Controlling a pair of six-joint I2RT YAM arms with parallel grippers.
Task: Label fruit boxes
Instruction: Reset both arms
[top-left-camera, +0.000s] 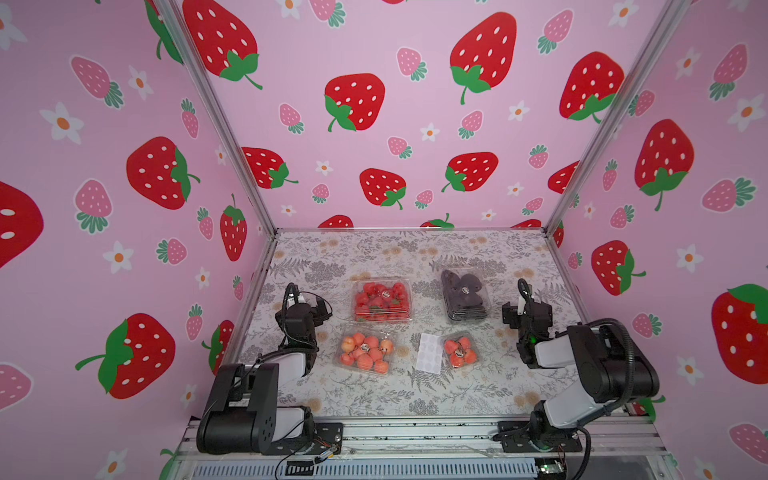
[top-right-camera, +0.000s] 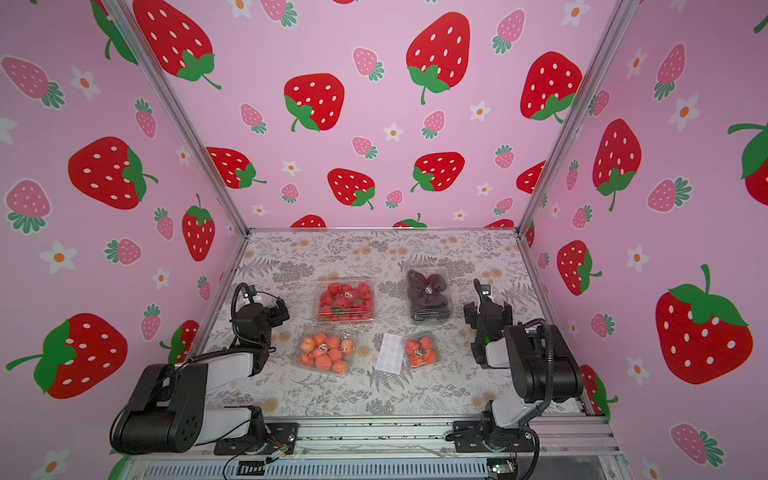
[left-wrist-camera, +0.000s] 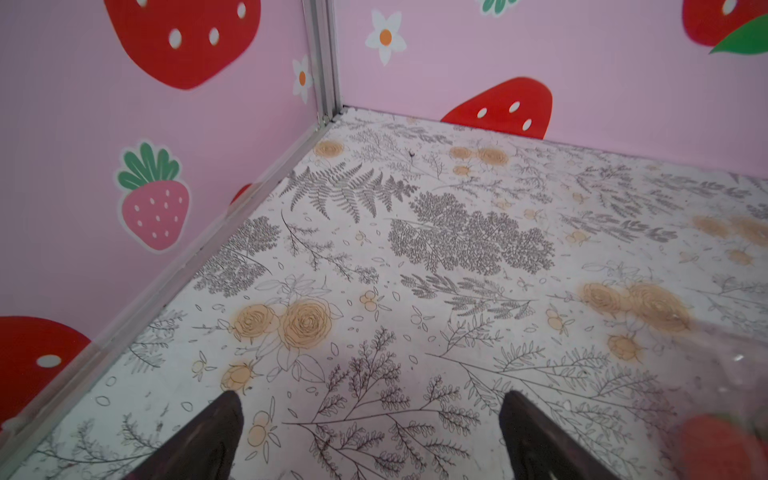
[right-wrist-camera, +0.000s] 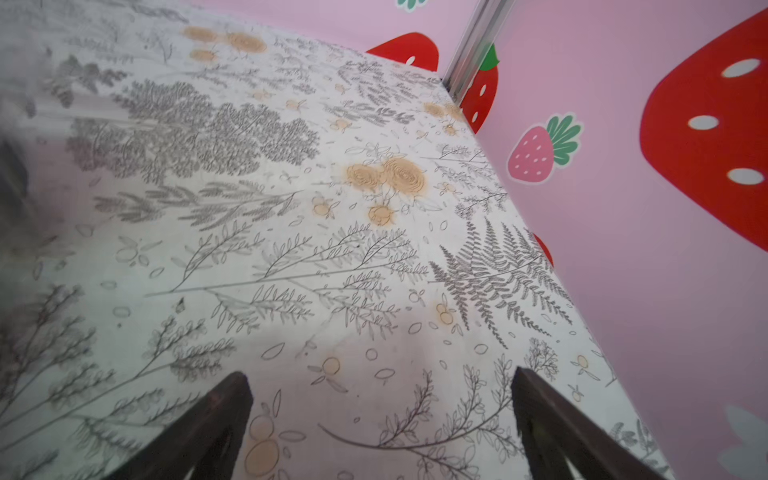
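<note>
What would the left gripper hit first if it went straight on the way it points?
Probably the bare table: the left gripper stands open, angled down at it. The strawberry box lies off that line.

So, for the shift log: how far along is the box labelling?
Done, maybe: the clear plastic box of red strawberries, box of orange-pink round fruits, box of dark purple-black fruits and smaller box of orange-red fruits each show a small round mid-lid mark, possibly a label. In hand: nothing; left tool and right tool are open, empty. Left: unclear; flat white sticker sheet lies untouched.
</note>
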